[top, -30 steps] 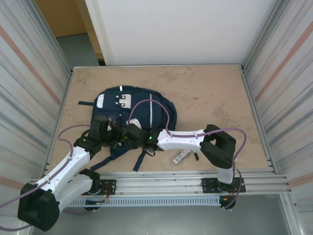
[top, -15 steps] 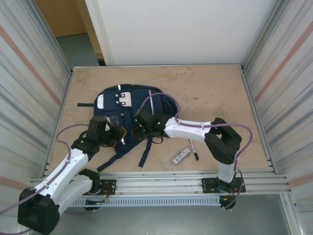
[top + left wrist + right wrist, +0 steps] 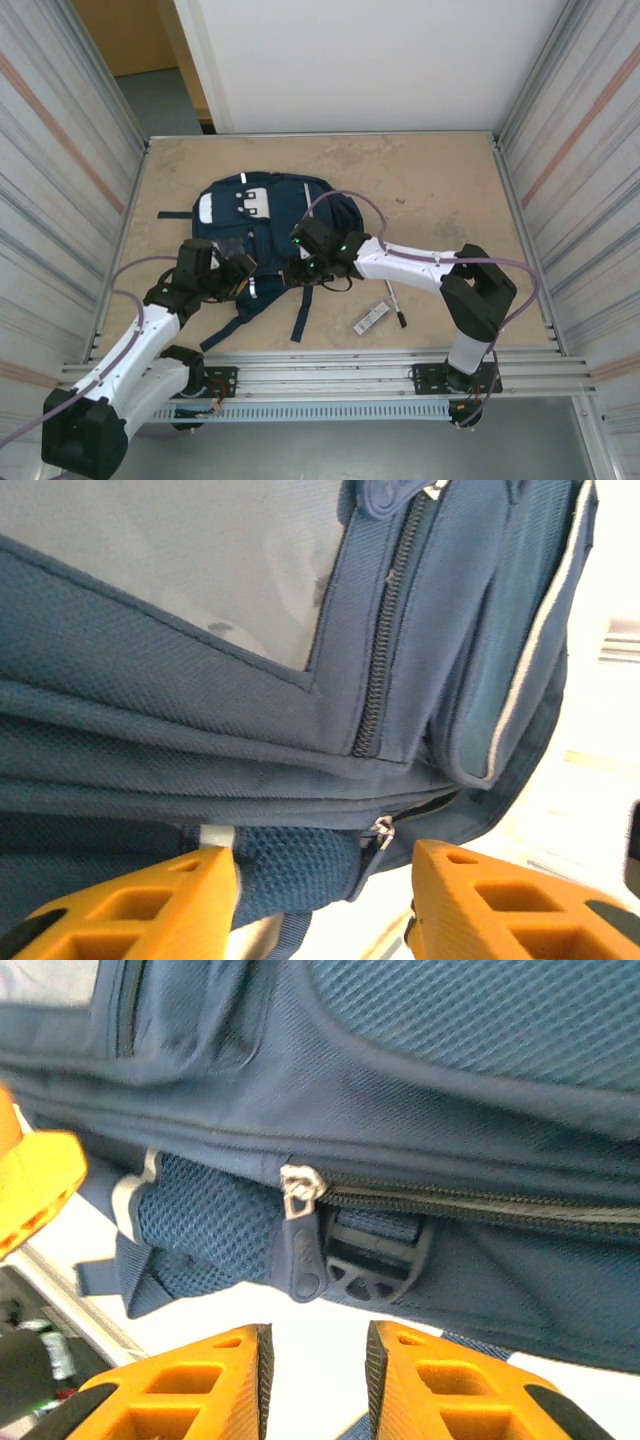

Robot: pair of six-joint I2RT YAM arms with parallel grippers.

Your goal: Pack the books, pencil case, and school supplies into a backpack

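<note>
On the table point(image 3: 430, 190), the navy grey-panelled backpack point(image 3: 275, 212) lies flat, left gripper point(image 3: 322, 868) and right gripper point(image 3: 318, 1348) released.

The backpack point(image 3: 180, 680) lies close, navy fabric with a grey panel point(image 3: 200, 560) at the upper left. A closed zipper point(image 3: 385, 630) runs down beside the panel, and a pale stripe point(image 3: 530, 650) edges a pocket on the right. A small zipper pull point(image 3: 380, 830) sits just above the left gripper point(image 3: 325, 885), whose orange fingers point(image 3: 150, 905) stand apart, blue mesh point(image 3: 290, 865) showing in the gap.

A speckled tan table point(image 3: 430, 190) stands between ribbed metal side walls point(image 3: 50, 170), with a white panel point(image 3: 370, 60) behind. Grey floor point(image 3: 160, 100) and an orange-brown surface point(image 3: 120, 30) lie beyond.
</note>
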